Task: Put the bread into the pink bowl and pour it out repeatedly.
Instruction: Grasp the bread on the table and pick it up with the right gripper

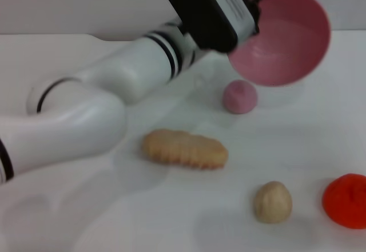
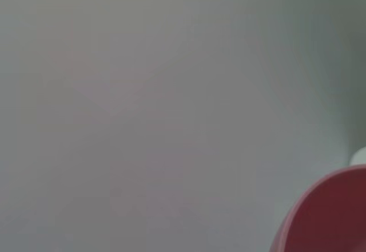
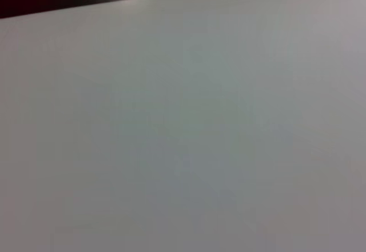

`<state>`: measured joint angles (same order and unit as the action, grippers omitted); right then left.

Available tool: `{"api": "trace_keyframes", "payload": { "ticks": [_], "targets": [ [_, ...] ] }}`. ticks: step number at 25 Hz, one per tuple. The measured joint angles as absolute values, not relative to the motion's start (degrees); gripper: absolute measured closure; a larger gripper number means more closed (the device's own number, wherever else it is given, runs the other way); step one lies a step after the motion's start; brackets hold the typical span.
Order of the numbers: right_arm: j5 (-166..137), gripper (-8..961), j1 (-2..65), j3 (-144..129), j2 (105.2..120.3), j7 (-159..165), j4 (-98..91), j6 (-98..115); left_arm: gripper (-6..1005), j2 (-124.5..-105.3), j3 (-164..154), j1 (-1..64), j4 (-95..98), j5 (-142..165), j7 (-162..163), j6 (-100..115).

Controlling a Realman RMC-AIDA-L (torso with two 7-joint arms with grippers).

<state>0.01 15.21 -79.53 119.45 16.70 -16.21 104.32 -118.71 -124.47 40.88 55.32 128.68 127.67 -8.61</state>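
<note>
left gripper (image 1: 251, 3): holds pink bowl (image 1: 286, 40) by rim, raised, tipped toward camera | bread (image 1: 185, 148): flat on table (image 1: 86, 218), underside up | open table around bread

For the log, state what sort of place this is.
Probably a lab test bench, not a kitchen: a plain white table with toy food only, the bread, a beige lump, a red blob. The left gripper holds the pink bowl tipped, empty, above the table.
</note>
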Motion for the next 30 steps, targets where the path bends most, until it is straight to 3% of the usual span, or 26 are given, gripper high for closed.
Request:
{"api": "trace_keyframes", "payload": {
  "ticks": [11,21,25,30],
  "targets": [
    [0.2,441,18.5,-78.9,119.43,16.7,-11.1,102.4,957,-118.32,-106.5,45.9,55.0,126.8,133.7,11.5],
    [6.0,441,20.0,-78.9,119.36,21.7,-10.6,90.2,956,-117.72,-76.9,53.2,50.2,116.1,121.3,42.3],
    [6.7,440,21.2,-78.9,118.29,26.8,-11.3,79.0,956,-115.70,-65.0,57.4,45.0,116.8,118.7,56.3],
    [0.3,440,23.8,-79.5,115.55,36.0,-13.0,62.5,956,-112.45,-62.3,58.1,43.6,117.5,120.6,67.2]
  ]
}}
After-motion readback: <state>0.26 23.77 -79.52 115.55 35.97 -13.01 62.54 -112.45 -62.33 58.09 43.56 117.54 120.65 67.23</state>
